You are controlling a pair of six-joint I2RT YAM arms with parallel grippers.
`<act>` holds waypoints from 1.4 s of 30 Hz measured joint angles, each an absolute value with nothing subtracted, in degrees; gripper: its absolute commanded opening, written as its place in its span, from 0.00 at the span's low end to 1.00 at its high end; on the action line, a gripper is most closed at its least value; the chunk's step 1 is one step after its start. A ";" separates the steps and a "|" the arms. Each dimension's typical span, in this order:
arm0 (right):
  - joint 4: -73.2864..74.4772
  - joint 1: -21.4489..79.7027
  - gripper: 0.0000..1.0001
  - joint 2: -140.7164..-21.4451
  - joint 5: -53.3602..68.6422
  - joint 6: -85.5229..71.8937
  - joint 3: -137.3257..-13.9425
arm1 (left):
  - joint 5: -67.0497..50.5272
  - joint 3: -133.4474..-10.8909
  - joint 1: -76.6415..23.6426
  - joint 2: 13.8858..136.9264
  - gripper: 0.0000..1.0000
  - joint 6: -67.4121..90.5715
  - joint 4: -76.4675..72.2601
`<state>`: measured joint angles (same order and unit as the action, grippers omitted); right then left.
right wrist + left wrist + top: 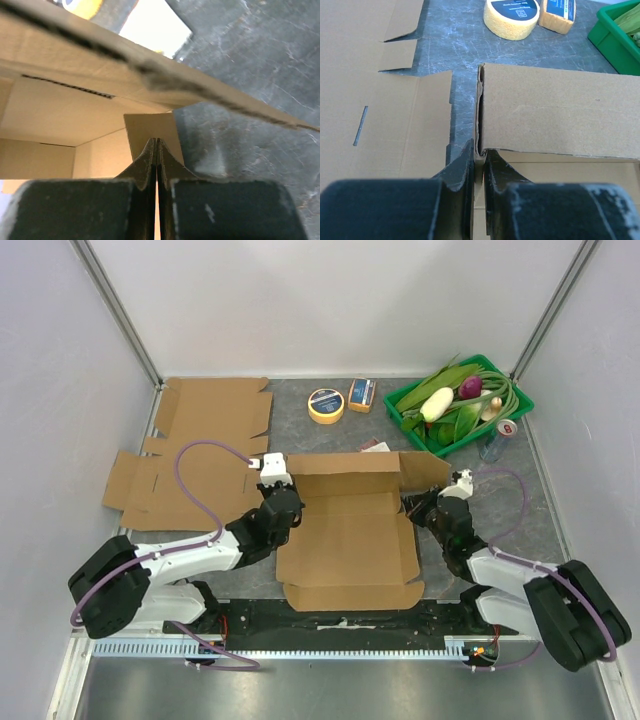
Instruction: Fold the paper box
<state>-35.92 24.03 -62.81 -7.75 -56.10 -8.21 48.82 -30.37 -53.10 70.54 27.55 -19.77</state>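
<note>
Two side walls seem our step on the paper box [350,540] mid-frame: left gripper [479,156] jaws pinch its left wall, right gripper [156,150] jaws pressed together, so next we open the right one and keep the left closed.

The paper box [350,540] is showing matt brown corrugated cardboard, its cut edges looking rough. The surface [298,430] is looking like grey marbled stone, while the green tray [524,398] is gleaming like smooth plastic.

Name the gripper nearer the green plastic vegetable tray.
Right. The right gripper, shut at the right flap of the brown cardboard box, sits just short of the green plastic tray; the left gripper clamps the box's left wall, on its far side.
</note>
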 measured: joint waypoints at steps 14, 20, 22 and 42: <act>-39.27 30.13 0.06 -70.76 -13.26 -53.93 -8.58 | 48.90 -30.65 -54.26 70.76 0.02 27.57 -19.29; -15.59 30.50 0.25 -55.46 -19.79 -52.27 -13.54 | 49.63 -30.65 -54.65 70.59 0.02 28.10 -18.79; -7.27 30.55 0.26 -50.35 -21.30 -51.59 -16.45 | 49.67 -30.63 -54.85 70.57 0.02 28.58 -18.72; 8.69 25.47 0.06 -48.86 -19.99 -57.95 -11.77 | 50.96 -30.59 -55.35 70.76 0.02 29.82 -18.59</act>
